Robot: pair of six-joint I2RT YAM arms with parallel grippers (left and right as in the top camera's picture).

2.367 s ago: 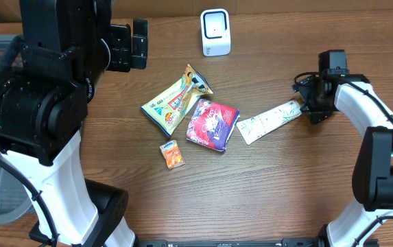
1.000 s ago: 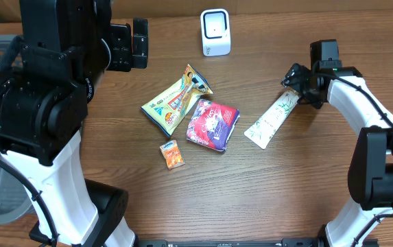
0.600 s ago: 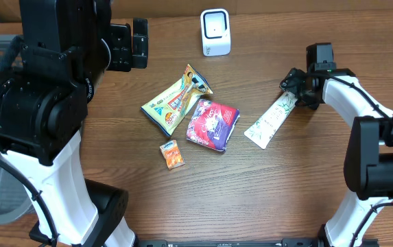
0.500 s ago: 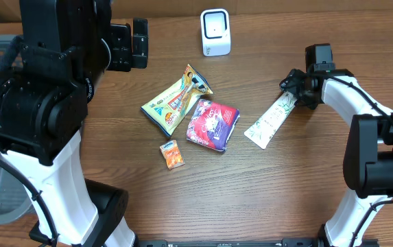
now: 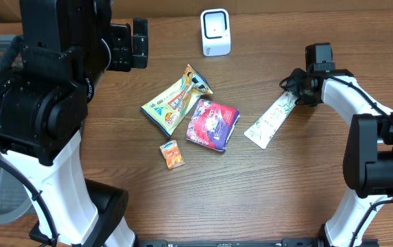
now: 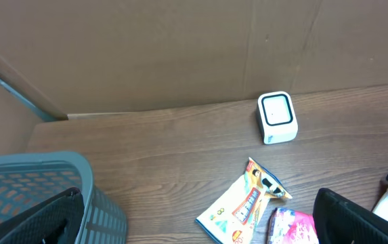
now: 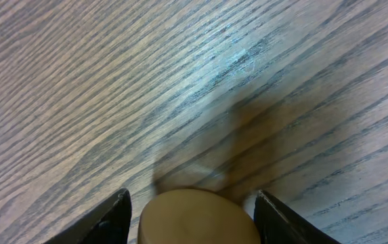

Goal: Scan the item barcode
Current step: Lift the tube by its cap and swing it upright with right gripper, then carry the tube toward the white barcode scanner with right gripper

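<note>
The long white sachet (image 5: pixel 272 119) with the green leaf print lies slantwise on the table (image 5: pixel 285 192), right of centre. The right pincer (image 5: pixel 293 85) is at the sachet's upper end, its jaws parted; the wrist view shows a rounded golden-brown shape between them. The white scanner (image 5: pixel 215 32) stands at the far edge, with open table between it and the sachet. To the sachet's left lie a pink packet (image 5: pixel 212 123), a yellow snack bag (image 5: pixel 176 100) touching it, and a small orange packet (image 5: pixel 172 154) a little apart. The left pincer (image 5: pixel 138 44) hangs released and spread wide at far left, above a grey basket (image 6: pixel 41 193).
</note>
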